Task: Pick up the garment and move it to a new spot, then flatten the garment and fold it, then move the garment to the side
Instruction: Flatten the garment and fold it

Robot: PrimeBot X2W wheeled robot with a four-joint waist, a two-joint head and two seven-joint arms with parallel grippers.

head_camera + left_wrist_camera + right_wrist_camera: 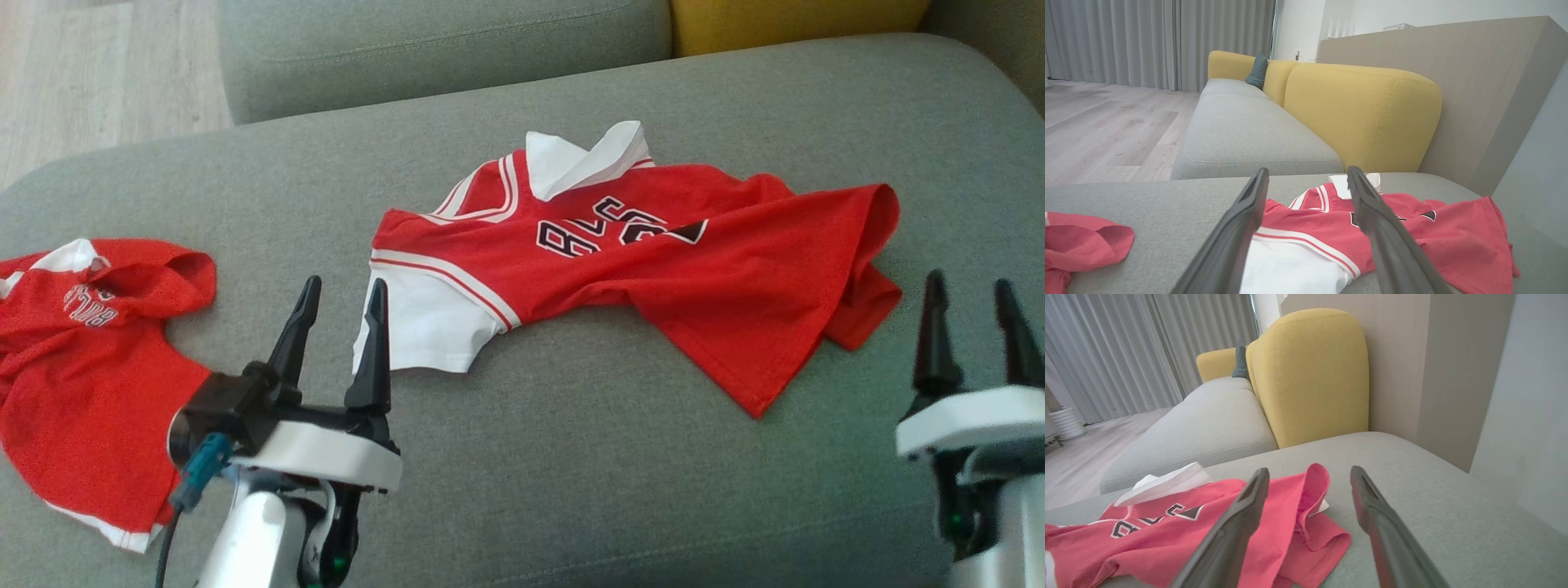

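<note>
The garment (653,261) is a red jersey with white sleeves and black lettering, lying crumpled across the middle of the grey sofa seat (571,457). Its white sleeve reaches toward my left gripper (343,296), which is open just short of it with nothing between its fingers. In the left wrist view the garment (1314,237) lies ahead between the spread fingers (1237,228). My right gripper (971,296) is open beside the garment's folded right hem, holding nothing. From the right wrist, the garment (1167,535) lies left of and under the left finger (1237,522).
A second red garment (82,367) lies bunched at the seat's left end. Yellow backrest cushions (1363,118) and a pale wall panel (1474,102) stand behind the seat. Another grey seat section (1241,134) and wooden floor (90,73) lie beyond.
</note>
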